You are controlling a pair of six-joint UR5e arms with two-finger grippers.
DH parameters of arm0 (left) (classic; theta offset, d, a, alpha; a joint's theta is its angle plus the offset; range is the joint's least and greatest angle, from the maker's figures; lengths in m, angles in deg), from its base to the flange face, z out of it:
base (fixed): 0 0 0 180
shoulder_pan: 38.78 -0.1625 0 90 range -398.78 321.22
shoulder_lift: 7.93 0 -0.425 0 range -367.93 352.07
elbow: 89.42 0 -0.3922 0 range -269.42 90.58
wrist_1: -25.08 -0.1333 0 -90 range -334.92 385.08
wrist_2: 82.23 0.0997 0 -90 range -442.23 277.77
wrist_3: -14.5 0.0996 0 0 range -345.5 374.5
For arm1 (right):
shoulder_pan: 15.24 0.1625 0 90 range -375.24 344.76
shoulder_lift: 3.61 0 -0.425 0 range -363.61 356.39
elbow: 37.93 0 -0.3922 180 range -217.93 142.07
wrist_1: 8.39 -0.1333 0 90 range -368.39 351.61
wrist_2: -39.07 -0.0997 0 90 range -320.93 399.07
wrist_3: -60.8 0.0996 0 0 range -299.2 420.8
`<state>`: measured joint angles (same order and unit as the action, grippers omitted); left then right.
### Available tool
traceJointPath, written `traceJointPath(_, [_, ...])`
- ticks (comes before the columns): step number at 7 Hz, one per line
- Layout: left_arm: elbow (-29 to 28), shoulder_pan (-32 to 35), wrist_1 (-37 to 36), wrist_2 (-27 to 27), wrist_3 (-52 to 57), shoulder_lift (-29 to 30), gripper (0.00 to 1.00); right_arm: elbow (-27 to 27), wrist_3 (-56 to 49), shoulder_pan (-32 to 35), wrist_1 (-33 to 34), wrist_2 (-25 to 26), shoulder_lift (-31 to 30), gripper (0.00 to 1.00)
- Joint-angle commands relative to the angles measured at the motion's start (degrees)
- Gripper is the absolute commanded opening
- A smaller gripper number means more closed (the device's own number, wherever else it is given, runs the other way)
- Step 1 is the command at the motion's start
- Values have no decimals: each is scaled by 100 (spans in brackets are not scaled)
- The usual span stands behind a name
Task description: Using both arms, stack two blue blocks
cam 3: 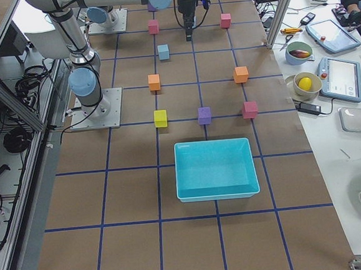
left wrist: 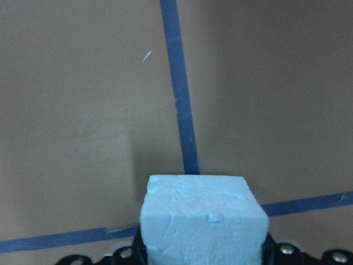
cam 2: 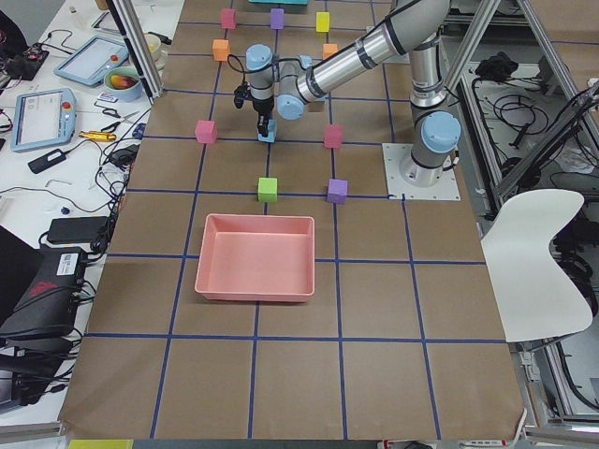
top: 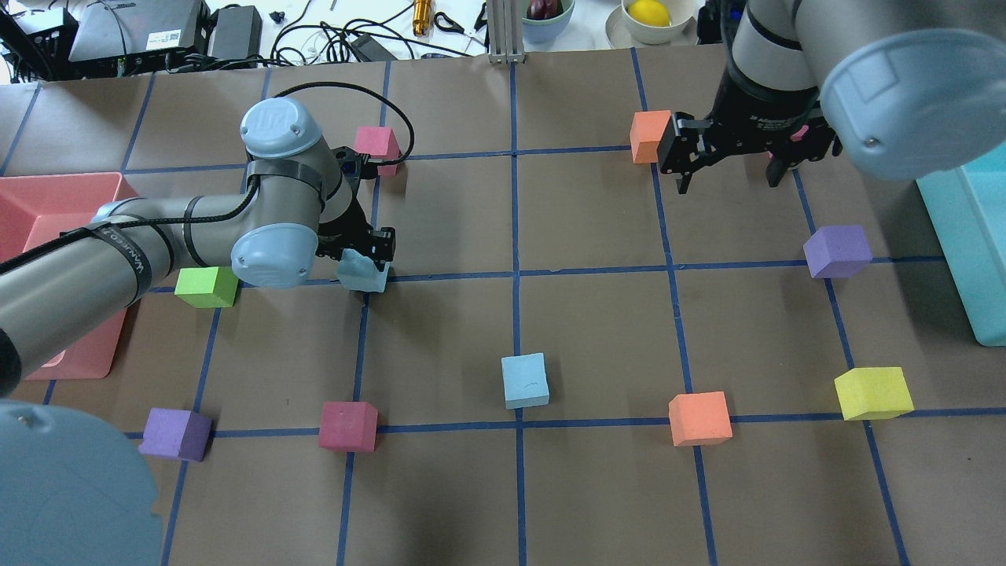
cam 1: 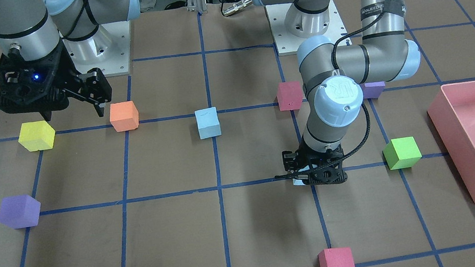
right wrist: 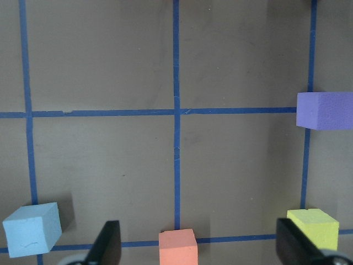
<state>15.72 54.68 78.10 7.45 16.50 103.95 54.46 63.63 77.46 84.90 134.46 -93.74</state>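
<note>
One pale blue block sits between the fingers of my left gripper, which is shut on it low at a tape crossing on the table's left half. The block fills the bottom of the left wrist view, and a corner shows in the front view. The second blue block lies free near the table's middle and shows in the right wrist view. My right gripper hangs open and empty, high above the far right of the table.
A pink tray lies at the left edge and a teal bin at the right edge. An orange cube and a crimson cube flank the free blue block. Green, pink, purple and yellow cubes lie around.
</note>
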Motion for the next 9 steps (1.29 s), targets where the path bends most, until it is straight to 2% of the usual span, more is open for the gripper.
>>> traceJointPath(1, [-519, 932, 943, 7, -1046, -358, 0, -2, -80, -23, -399, 23, -75, 100])
traceJointPath(3, [-619, 1821, 1394, -2, -2171, -648, 0, -37, -98, -23, -400, -3, -75, 100])
traceJointPath(4, [-592, 2138, 1430, -11, -2743, -719, 0, -46, -98, -41, -391, -360, -66, 100])
traceJointPath(5, [-479, 2368, 1430, -11, -2931, -746, 0, -37, -107, -145, -409, -390, -66, 100])
traceJointPath(7, [-49, 2440, 1282, -20, -3161, -773, 0, -37, -90, -217, -444, -312, -75, 100])
traceJointPath(9, [50, 2466, 1229, -124, -3440, -703, 0, -29, -2, -225, -575, -302, -215, 100])
